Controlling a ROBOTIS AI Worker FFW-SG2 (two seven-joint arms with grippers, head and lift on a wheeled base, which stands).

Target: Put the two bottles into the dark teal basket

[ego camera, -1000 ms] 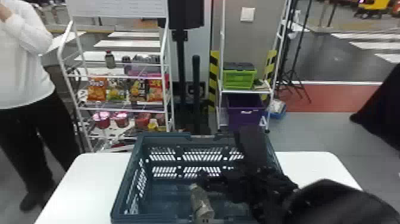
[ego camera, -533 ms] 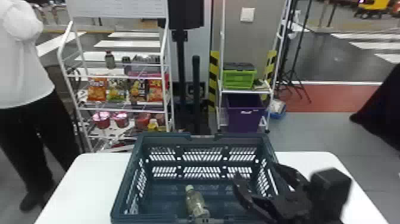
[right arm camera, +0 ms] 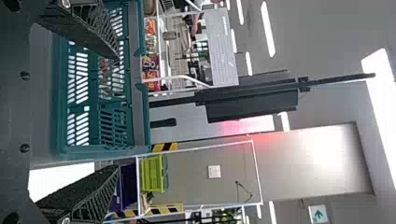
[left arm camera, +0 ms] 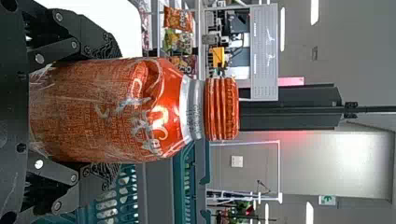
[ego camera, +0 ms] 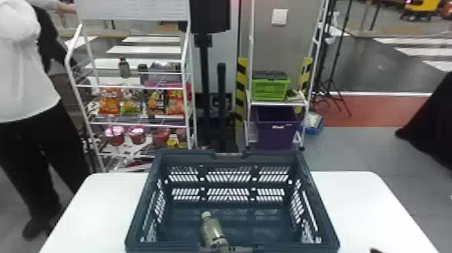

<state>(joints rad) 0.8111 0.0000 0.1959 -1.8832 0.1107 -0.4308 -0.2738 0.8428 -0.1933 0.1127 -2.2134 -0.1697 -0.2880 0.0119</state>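
orange bottle [left arm camera: 102, 112]: there's pale lettering across it
purple bin [ego camera: 277, 138]: white print up front
sign [right arm camera: 319, 214]: and a green arrow

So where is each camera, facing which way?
On the head: faces forward, down into the basket; dark sliver, perhaps robot, at bottom edge.
On the left wrist: looks forward past the left hand gripping the orange bottle.
On the right wrist: looks forward across the basket past the open right hand.
All three share the basket.

A wire rack [ego camera: 187, 101] holds snack bags [ego camera: 109, 101] beyond the white table's [ego camera: 363, 202] far edge, on grey floor [ego camera: 356, 151].
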